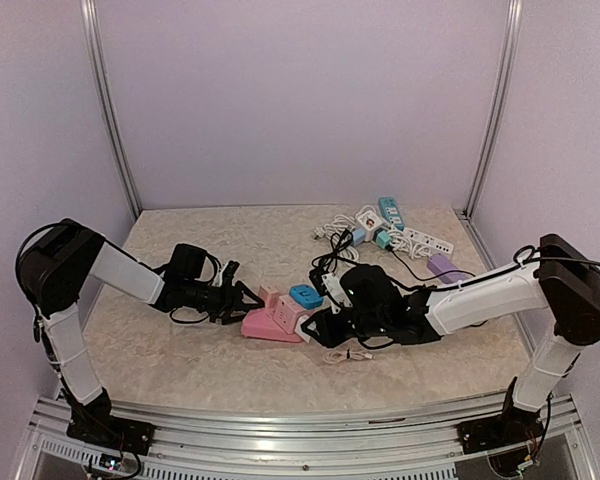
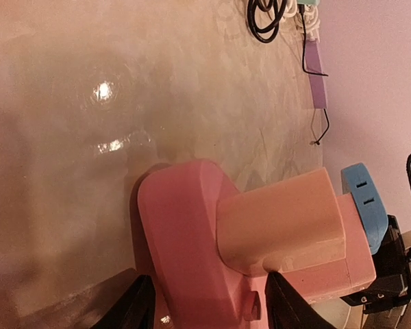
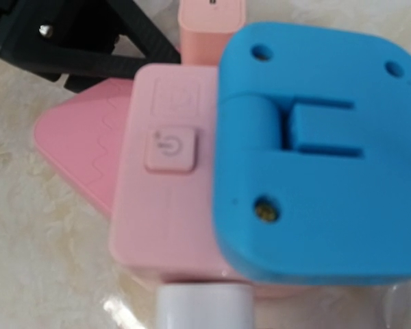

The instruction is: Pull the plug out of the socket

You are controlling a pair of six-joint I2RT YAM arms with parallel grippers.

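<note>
Flanking the socket [image 2: 181, 253] on the desk [image 1: 180, 350], the left fingers [image 2: 138, 308] stand spread, unclamped, nearest the peach plug [image 2: 281, 229], seated just ahead with its long axis across their reach, while the right fingers [image 1: 315, 325] at the socket's far end cannot be judged clenched or released.

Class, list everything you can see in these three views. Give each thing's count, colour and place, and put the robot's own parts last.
socket block: one, pink, mid-table
plugs: three, pale pink plug, blue plug and white plug, on the block
power strips: three told apart, teal strip, white strip, purple strip, back right
cables: black and white, tangled among the strips
table: one, beige marbled
left gripper: black, jaws either side of the block
right gripper: black, at the block's right end
</note>
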